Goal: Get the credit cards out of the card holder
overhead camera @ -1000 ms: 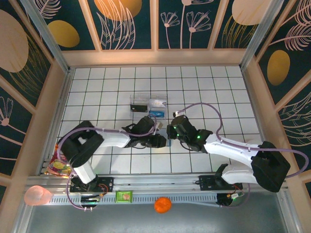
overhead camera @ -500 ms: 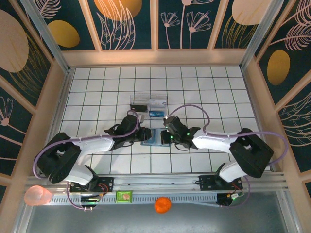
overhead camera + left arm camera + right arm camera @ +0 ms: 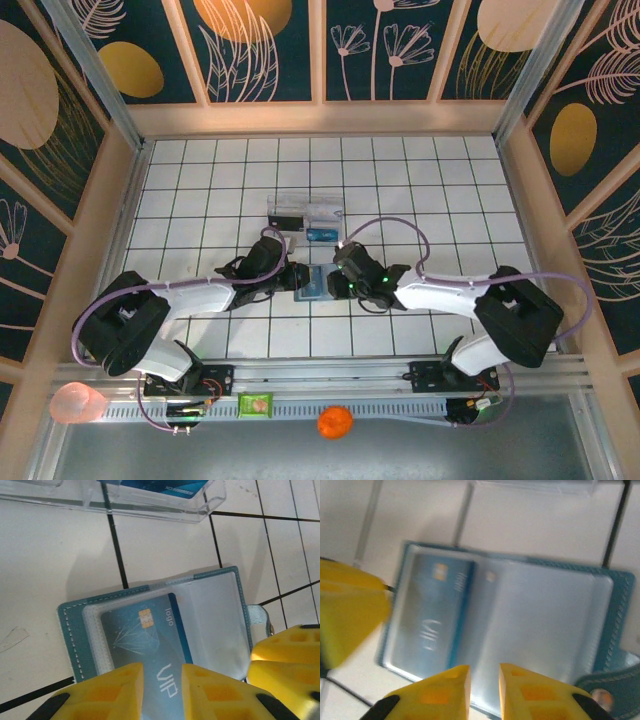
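Both arms have re-posed since a second ago, baring the card holder (image 3: 312, 283), which lies open on the tabletop (image 3: 200, 180). The left pincer (image 3: 162, 682) sits over its left side, fingers narrowly apart above a VIP credit card (image 3: 145, 640) sleeved in that panel. The right pincer (image 3: 484, 685), also narrowly parted and holding nothing, is at its right side. A clear tray (image 3: 305, 213) lies just beyond the holder.

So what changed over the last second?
The right arm sank lower, and the left wrist drew back leftward. The holder now shows lying open between the left fingers and right fingers. The tray stayed put.
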